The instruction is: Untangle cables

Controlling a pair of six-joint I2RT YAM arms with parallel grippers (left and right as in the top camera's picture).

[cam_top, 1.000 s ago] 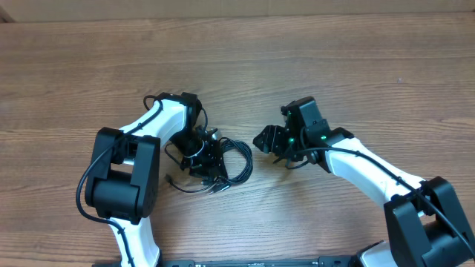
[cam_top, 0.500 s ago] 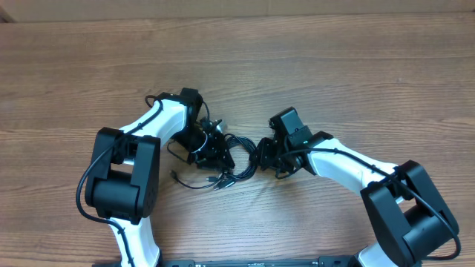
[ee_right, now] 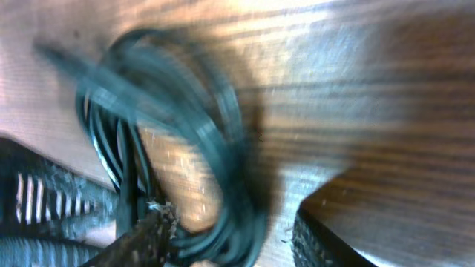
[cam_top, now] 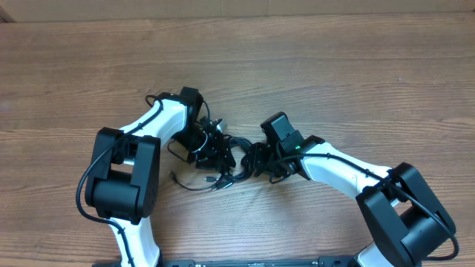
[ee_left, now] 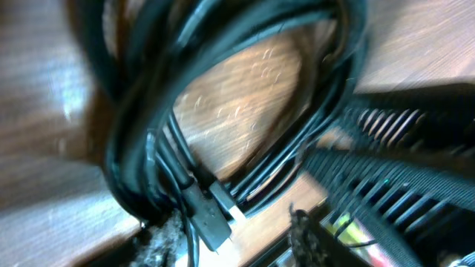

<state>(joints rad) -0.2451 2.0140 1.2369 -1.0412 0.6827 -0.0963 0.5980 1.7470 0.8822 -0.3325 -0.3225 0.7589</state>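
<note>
The cables (cam_top: 231,165) lie as a black looped bundle on the wooden table (cam_top: 334,74), between my two grippers. My left gripper (cam_top: 211,151) presses into the bundle's left side. In the left wrist view its jaws (ee_left: 234,241) stand apart, with a cable plug (ee_left: 211,219) and strands (ee_left: 148,111) against the left fingertip (ee_left: 159,241). My right gripper (cam_top: 258,160) is at the bundle's right side. Seen from the right wrist, its jaws (ee_right: 234,237) stand apart around a blurred loop of cable (ee_right: 215,126), and a gap shows beside the right fingertip (ee_right: 319,237).
A thin cable end (cam_top: 194,185) trails out toward the near left of the bundle. The two grippers sit very close together, and the ribbed body of the right one (ee_left: 401,178) fills the right of the left wrist view.
The right arm has swung left from open table into the bundle's right side. The bundle has bunched up between the grippers. The left gripper has shifted only slightly.
</note>
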